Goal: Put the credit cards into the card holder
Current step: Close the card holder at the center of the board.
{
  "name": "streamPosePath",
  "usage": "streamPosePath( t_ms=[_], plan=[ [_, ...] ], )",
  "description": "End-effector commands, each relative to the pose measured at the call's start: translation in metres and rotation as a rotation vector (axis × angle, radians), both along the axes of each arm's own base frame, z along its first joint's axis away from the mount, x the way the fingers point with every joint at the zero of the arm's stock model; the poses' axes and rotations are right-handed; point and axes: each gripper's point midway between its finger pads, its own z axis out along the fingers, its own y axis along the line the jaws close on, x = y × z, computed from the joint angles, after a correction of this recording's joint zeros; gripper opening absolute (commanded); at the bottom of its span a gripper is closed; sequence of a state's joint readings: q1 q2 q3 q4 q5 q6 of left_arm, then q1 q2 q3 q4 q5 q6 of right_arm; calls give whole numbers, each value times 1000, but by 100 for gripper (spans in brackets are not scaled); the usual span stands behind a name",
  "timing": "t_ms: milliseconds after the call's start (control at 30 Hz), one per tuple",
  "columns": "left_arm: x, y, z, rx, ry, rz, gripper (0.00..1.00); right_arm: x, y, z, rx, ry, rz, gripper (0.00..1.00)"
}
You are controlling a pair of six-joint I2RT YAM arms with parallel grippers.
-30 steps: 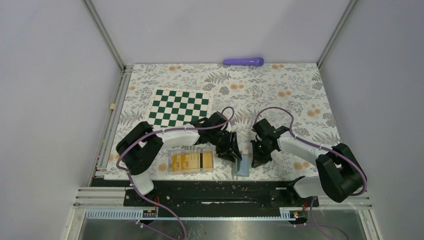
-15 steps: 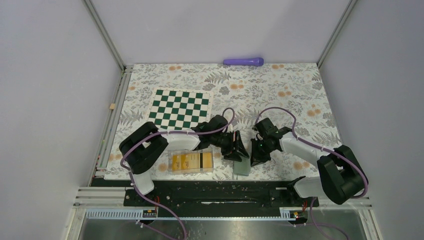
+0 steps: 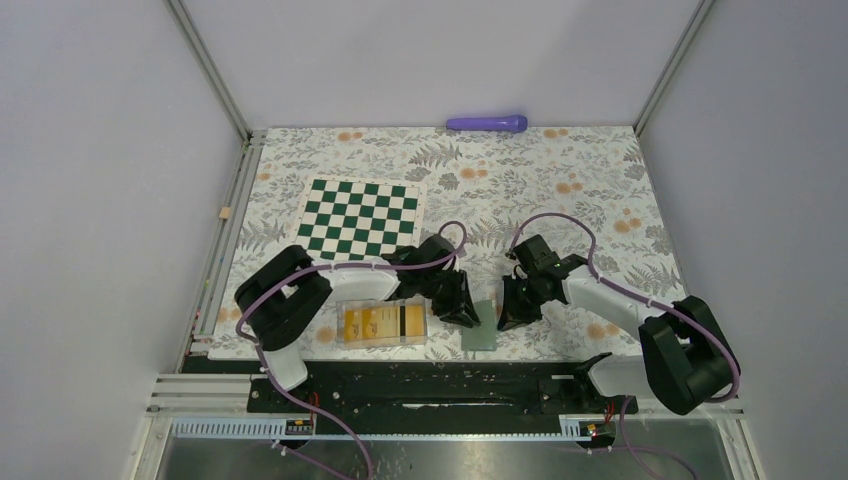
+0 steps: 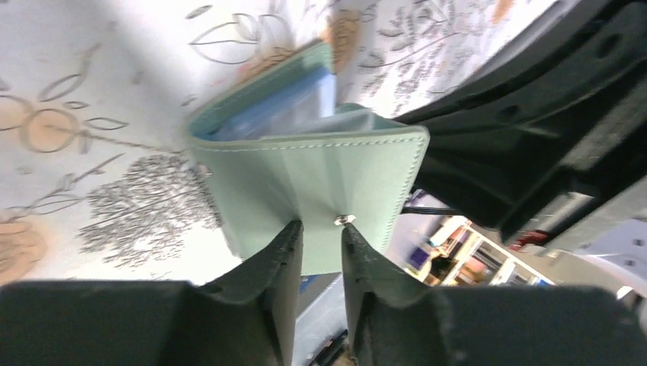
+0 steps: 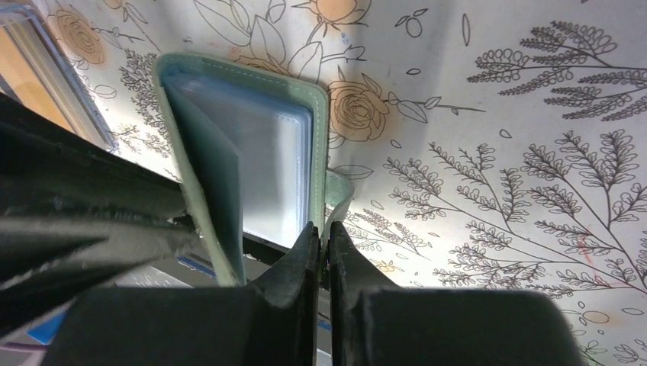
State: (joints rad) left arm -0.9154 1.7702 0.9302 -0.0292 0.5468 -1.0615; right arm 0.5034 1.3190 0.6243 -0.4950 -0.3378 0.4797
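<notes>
The sage-green card holder [image 3: 481, 331] lies near the table's front edge between my two grippers. It is open: its light blue sleeves show in the right wrist view [image 5: 259, 152]. In the left wrist view one cover [image 4: 336, 175] stands facing the camera, with the snap button by a fingertip. My left gripper [image 3: 465, 315] has its jaws a narrow gap apart, tips [image 4: 320, 226] against that cover. My right gripper [image 3: 508, 317] is shut [image 5: 323, 229] on the holder's other edge and tab. The orange-yellow credit cards [image 3: 383, 322] lie in a clear box.
The clear plastic box [image 3: 344, 322] sits just left of the left gripper; its corner shows in the right wrist view [image 5: 38, 61]. A green-and-white chessboard [image 3: 363, 213] lies behind it. A purple cylinder [image 3: 487, 123] lies at the far edge. The black base rail [image 3: 400, 385] runs along the front.
The holder's raised cover, showing blue a second ago, has come down and now looks flat and green from above. The left gripper lowered slightly while closing. The right gripper shifted slightly.
</notes>
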Motion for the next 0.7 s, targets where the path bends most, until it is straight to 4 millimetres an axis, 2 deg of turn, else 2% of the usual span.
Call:
streamPosePath(
  t_ms=[0,233,500,667],
  plan=[
    [8,11,-1,86,-89,6,19,5,8,14,64,-34,20,0],
    [5,6,-27,149,-59,-33,7,5,17,15,109,-15,41,0],
    [6,22,-46,377,-117,-84,6,6,17,15,106,-15,40,0],
    [6,30,-53,428,-127,-89,6,5,-1,10,0,-23,0,0]
  ],
)
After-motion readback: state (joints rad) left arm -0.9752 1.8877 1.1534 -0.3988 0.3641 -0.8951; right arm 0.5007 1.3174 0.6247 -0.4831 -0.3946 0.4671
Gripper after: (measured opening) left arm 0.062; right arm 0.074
